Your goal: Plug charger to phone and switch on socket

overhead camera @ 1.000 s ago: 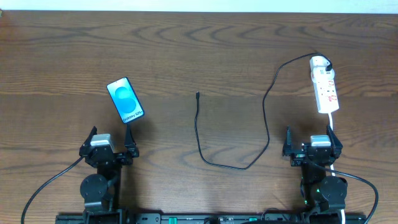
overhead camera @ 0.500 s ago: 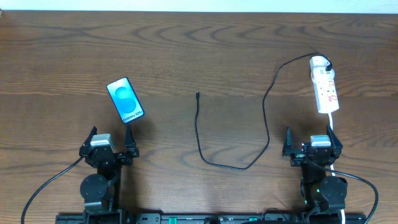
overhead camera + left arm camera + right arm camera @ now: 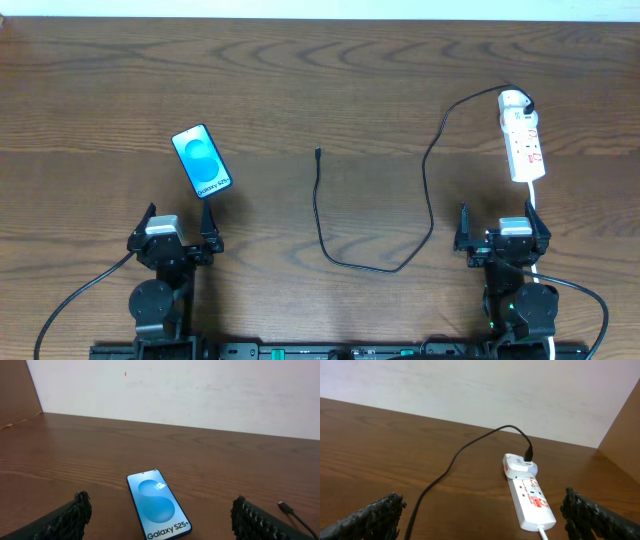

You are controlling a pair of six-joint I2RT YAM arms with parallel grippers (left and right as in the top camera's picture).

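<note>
The phone (image 3: pixel 202 161) lies face up on the table at the left, blue screen with "Galaxy" text, also just ahead of my left fingers in the left wrist view (image 3: pixel 158 505). The charger (image 3: pixel 320 215), a thin black cable, loops across the middle; its plug tip (image 3: pixel 317 152) lies free, and its other end sits in a white adapter on the socket (image 3: pixel 522 138) at the far right. The socket (image 3: pixel 530 495) lies ahead of my right gripper. My left gripper (image 3: pixel 176 228) and right gripper (image 3: pixel 505 228) both stand open near the front edge, holding nothing.
The socket's white cord (image 3: pixel 533 200) runs from the strip back toward the right arm's base. A white wall (image 3: pixel 200 390) bounds the far side of the wooden table (image 3: pixel 330 90).
</note>
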